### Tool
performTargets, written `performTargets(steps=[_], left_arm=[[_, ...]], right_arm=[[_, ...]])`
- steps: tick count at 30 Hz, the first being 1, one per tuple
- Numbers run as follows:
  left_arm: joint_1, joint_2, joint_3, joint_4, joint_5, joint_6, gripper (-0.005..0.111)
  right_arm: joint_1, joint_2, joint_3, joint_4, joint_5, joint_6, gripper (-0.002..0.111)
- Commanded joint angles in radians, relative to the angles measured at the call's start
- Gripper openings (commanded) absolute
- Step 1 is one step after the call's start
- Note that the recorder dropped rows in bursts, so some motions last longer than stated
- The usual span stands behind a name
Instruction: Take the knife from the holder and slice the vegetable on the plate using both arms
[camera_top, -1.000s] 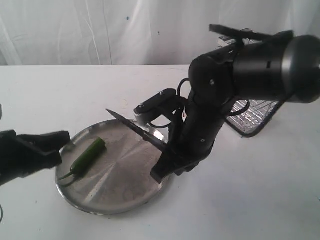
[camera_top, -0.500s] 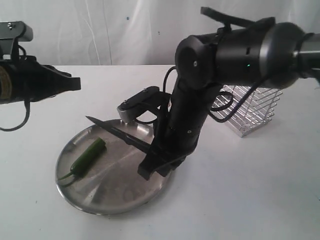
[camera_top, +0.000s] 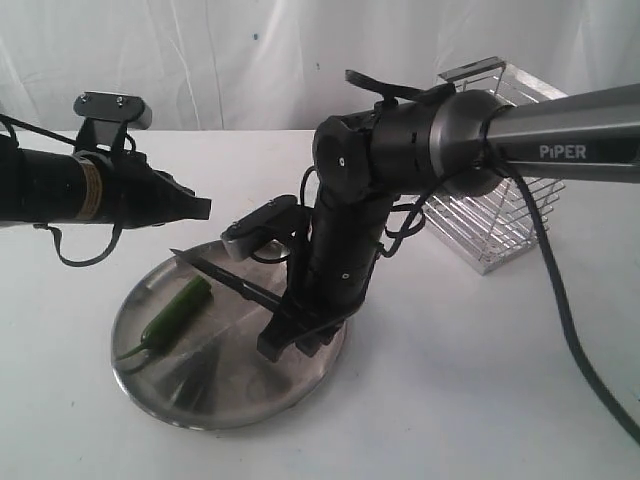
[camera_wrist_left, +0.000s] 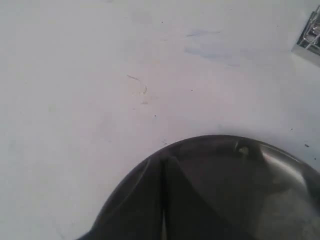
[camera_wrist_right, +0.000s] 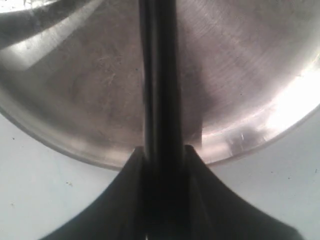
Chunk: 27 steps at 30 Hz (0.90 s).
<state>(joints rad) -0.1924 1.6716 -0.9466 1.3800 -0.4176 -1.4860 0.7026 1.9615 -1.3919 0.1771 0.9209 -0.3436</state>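
The green vegetable (camera_top: 178, 312) lies on the left half of the shiny round plate (camera_top: 230, 395). My right gripper (camera_top: 287, 322) is shut on the handle of the dark knife (camera_top: 222, 276) at the plate's right side. The blade slants up and left, its tip just beyond the vegetable's cut end. In the right wrist view the knife (camera_wrist_right: 160, 75) runs straight out from my right gripper (camera_wrist_right: 162, 155) over the plate (camera_wrist_right: 75, 100). My left gripper (camera_top: 200, 207) hovers shut and empty above the plate's far left rim. In the left wrist view my left gripper (camera_wrist_left: 164, 162) shows pressed-together fingers (camera_wrist_left: 140, 200) over the dark plate and its rim.
The wire holder (camera_top: 500, 215) stands on the white table behind and right of the right arm; its corner (camera_wrist_left: 310, 37) shows in the left wrist view. A white curtain closes off the back. The right arm's cable (camera_top: 580, 350) trails across the table at the right.
The left arm rose from beside the plate's left rim and reached right, above it. The right arm shifted left with the knife, bringing the blade lower over the plate.
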Motion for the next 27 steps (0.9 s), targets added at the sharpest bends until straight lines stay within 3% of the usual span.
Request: performTargets(steps=[1,4,7,12,15,20,23,27], left_arm=[[-0.005,-0.007,-0.008,0.021,0.03,-0.031,0.0],[0.009,-0.035,-0.008,0.092,0.018,-0.045,0.0],[0.013,-0.084,-0.008,0.34,0.039,-0.107,0.0],[0.011,-0.07,0.054,0.364,-0.028,0.146,0.0],[0.011,-0.041,0.098,0.364,0.027,0.166,0.0],[0.011,-0.027,0.135,0.364,0.273,-0.138,0.017],[0.011,-0.045,0.121,0.332,0.288,-0.337,0.029],[0.011,-0.069,0.121,0.364,0.263,-0.291,0.03]], right_arm=[[-0.008,-0.003,-0.007,-0.036,-0.005,-0.012,0.0],[-0.025,-0.003,-0.007,-0.137,-0.014,0.115,0.0],[-0.073,-0.003,-0.007,-0.165,-0.026,0.166,0.0],[-0.144,-0.015,-0.003,-0.142,-0.025,0.164,0.0],[-0.156,-0.027,-0.003,-0.09,-0.024,0.134,0.0],[-0.159,-0.058,-0.003,-0.033,-0.031,0.089,0.0],[-0.159,-0.077,-0.003,-0.033,-0.024,0.086,0.0],[-0.159,-0.104,-0.003,-0.03,-0.021,0.086,0.0]])
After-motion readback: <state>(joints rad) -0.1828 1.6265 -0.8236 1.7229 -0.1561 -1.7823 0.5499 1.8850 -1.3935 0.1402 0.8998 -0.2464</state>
